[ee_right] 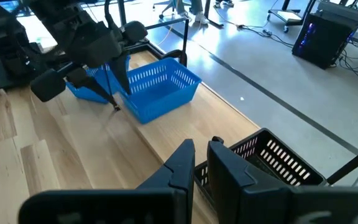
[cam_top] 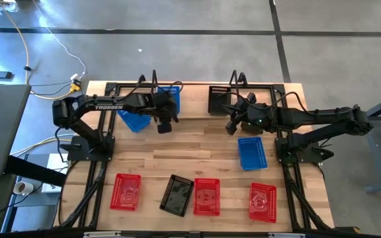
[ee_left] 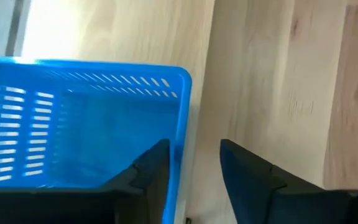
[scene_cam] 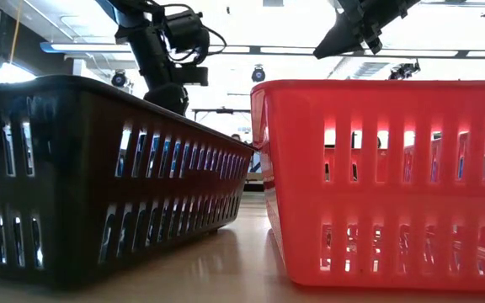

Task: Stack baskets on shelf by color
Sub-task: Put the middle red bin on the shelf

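We see both arms working at the far edge of the slatted wooden table (cam_top: 197, 142). The left gripper (cam_top: 166, 123) hovers just beside the blue baskets (cam_top: 137, 112) at the far left, its fingers (ee_left: 247, 177) parted with the near wall of one blue basket (ee_left: 86, 124) ungripped between them, right at one fingertip. The right gripper (cam_top: 233, 124) hangs near the black basket (cam_top: 218, 99) at the far edge, its jaws almost together and empty.

Another blue basket (cam_top: 251, 153) lies apart on the right; three red baskets (cam_top: 206, 196) and a second black basket (cam_top: 177, 195) sit along the near edge.

To do this step well, we judge, the left fingers should straddle one thin wall squarely, since a skewed pinch may tip the light tray.

The baskets are smooth moulded plastic, rectangular, with slotted walls and rounded rims. The table is pale, grained planking. We cannot clearly make out the shelf.
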You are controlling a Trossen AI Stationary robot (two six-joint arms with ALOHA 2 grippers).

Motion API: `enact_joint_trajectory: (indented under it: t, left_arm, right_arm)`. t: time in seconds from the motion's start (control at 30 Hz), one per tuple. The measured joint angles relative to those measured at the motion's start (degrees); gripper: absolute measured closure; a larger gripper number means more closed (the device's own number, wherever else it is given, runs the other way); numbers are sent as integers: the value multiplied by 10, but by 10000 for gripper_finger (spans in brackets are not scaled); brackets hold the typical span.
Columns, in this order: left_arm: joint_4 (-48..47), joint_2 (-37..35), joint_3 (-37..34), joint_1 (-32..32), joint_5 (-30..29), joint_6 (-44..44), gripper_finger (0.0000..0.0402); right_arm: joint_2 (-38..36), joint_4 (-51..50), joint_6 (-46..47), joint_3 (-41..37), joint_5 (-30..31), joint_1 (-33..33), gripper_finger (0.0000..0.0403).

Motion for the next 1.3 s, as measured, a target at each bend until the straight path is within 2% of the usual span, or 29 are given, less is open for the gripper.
enact_joint_trajectory:
  t: [0.27, 0.47, 0.6, 0.8, 0.93, 1.17, 1.3]
  left_arm:
    - [-9, -42, 0, -2, -8, -13, 238]
    - [-44, -80, 0, -2, -8, -82, 236]
    - [-49, -105, 0, -8, 5, -142, 239]
    - [-50, -144, 0, -31, 63, -197, 240]
    - [-53, -164, 0, -59, 71, -224, 240]
    - [-57, -182, 0, -127, 81, -266, 240]
    - [-64, -181, 0, -172, 111, -307, 240]
  right_arm:
    - [0, 0, 0, 0, -3, 0, 373]
    - [0, 0, 18, 0, -37, 0, 373]
    - [0, 0, 48, 0, -86, 0, 373]
    - [0, 4, 99, 0, -176, 4, 373]
    - [0, 41, 134, 0, -207, 34, 373]
    - [0, 123, 179, 0, -191, 121, 373]
    - [2, 180, 189, 0, -151, 172, 373]
